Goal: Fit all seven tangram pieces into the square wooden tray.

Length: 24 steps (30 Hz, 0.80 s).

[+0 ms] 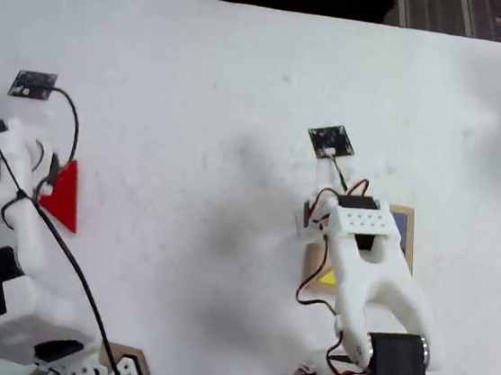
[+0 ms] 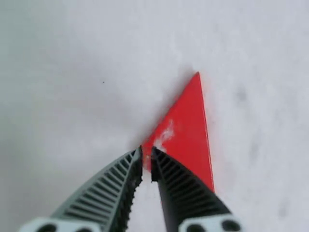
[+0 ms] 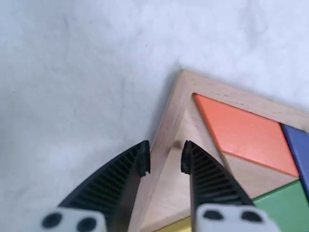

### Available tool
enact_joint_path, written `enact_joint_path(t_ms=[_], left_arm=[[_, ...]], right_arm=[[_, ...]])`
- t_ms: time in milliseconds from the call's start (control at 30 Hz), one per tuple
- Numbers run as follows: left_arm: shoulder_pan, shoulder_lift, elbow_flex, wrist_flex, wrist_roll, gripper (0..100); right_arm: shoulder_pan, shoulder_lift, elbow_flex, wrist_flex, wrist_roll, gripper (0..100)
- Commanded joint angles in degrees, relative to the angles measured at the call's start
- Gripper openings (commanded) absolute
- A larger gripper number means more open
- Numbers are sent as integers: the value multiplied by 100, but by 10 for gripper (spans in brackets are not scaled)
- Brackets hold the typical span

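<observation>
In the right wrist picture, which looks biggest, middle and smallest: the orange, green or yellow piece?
1. orange piece
2. green piece
3. yellow piece
The green and yellow pieces run off the picture's edge, so their true sizes are unsure.

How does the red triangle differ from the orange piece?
The red triangle is out on the table, outside the tray; the orange piece sits inside it. The red triangle has three sides, the orange piece four. The left gripper is open over the triangle's edge; nothing touches the orange piece. Both are flat and solid-coloured.
</observation>
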Motion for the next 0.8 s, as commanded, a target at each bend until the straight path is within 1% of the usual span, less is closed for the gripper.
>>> enact_joint_path(t_ms=[0, 33, 67, 200, 333, 400, 500, 600, 767], left_arm=[[-57, -4, -62, -114, 571, 272], [-57, 119, -88, -114, 607, 298], [-57, 233, -123, -114, 589, 300], [-163, 664, -325, -105, 580, 249], [-382, 954, -580, -105, 580, 245], [-435, 1033, -721, 26, 527, 245], [-435, 1051, -923, 440, 158, 245], [-435, 1051, -1125, 826, 114, 246], [-444, 1051, -1222, 870, 88, 246]], right_arm=[[-57, -22, -35, -75, 79, 112], [-57, -22, -35, -66, 79, 112], [-57, -22, -35, -66, 79, 112], [-57, -22, -35, -66, 79, 112], [-57, -22, -35, -66, 79, 112], [-57, -22, -35, -66, 79, 112], [-57, -22, -35, -75, 79, 112], [-57, -22, -35, -75, 79, 112], [-57, -22, -35, -75, 79, 112]])
